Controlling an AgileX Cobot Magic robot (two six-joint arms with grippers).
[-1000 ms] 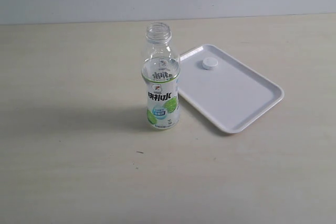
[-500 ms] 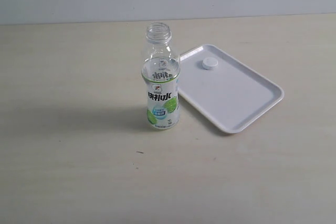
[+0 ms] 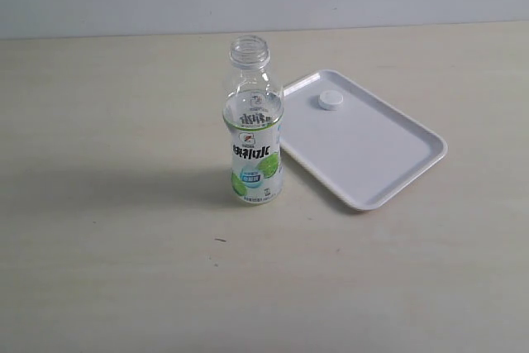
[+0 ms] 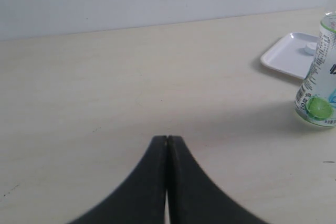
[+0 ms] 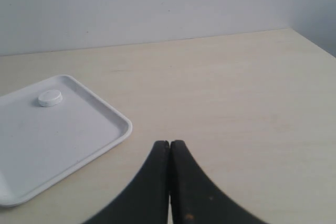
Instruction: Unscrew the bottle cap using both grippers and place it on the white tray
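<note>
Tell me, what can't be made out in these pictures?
- Exterior view: both arms are out of frame; the small print on the bottle label is too small to read.
- Left wrist view: bottle cut off by the picture edge; it hides part of the bottle cap and white tray.
- Right wrist view: tray cut by edge; bottle unseen.

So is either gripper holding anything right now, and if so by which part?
Nothing is held. The left gripper and right gripper are both shut and empty. The bottle cap lies on the white tray.
</note>
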